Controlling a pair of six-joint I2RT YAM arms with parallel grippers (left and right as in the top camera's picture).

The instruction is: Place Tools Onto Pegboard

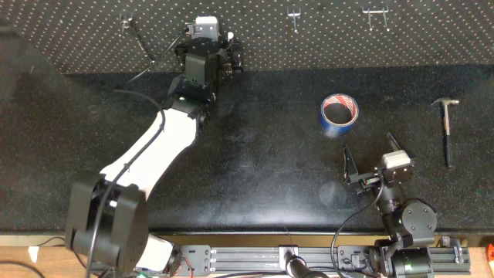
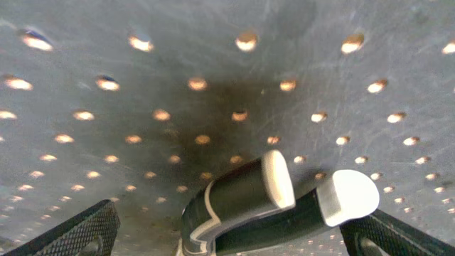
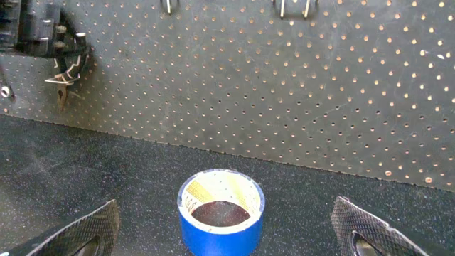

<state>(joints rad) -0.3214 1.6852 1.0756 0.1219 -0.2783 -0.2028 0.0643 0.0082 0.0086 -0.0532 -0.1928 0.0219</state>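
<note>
Pliers (image 2: 242,195) sit within the left claw (image 2: 229,226) at the pegboard (image 2: 213,71); whether it grips them, I cannot tell. The right claw (image 3: 226,208) hangs released, tape (image 3: 221,231) ahead on the counter (image 3: 85,171).

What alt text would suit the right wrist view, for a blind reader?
A blue tape roll sits hole-up on the dark worktop, centred between the right gripper's open fingers. Behind it rises a pegboard with two metal hooks, and the left gripper is close to the board.
</note>
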